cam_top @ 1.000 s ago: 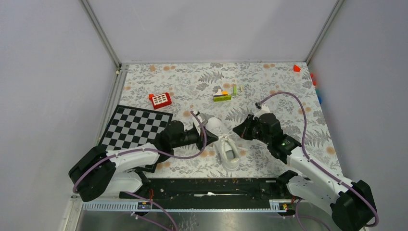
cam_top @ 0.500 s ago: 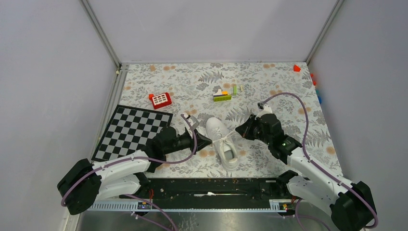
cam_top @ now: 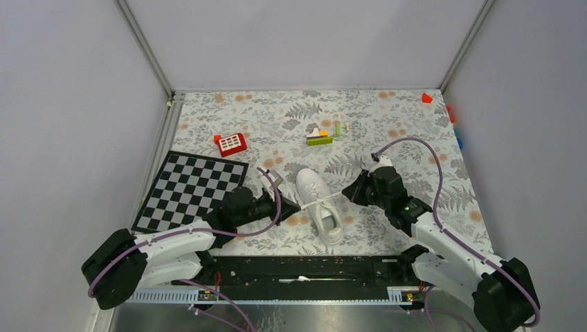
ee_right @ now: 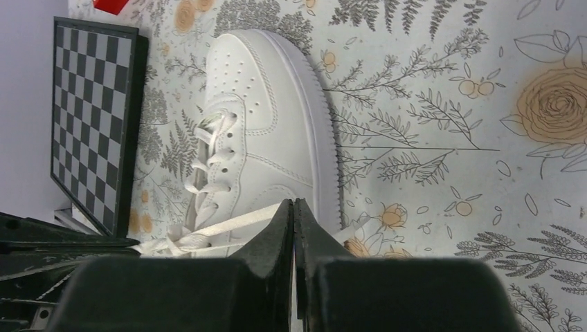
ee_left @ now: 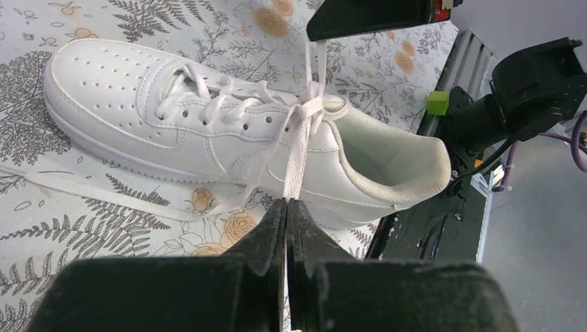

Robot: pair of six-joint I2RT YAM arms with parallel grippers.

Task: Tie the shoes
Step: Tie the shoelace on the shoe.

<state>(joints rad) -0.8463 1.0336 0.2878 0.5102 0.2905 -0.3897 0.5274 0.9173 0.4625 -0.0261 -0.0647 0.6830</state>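
The left arm [cam_top: 176,241] and right arm [cam_top: 453,249] look alike: smooth white shells on the long links, and rounded black housings at the joints. Each ends in a mostly black gripper, the left gripper [cam_top: 296,206] and the right gripper [cam_top: 346,191]. Their matte fingers [ee_left: 266,232] are thick behind the jaws and taper to narrow tips. A purple cable [cam_top: 429,149] arches out from just behind each pair of jaws and runs back along the arm. Well behind the right jaws, a small green light [cam_top: 409,205] glows on a black housing.
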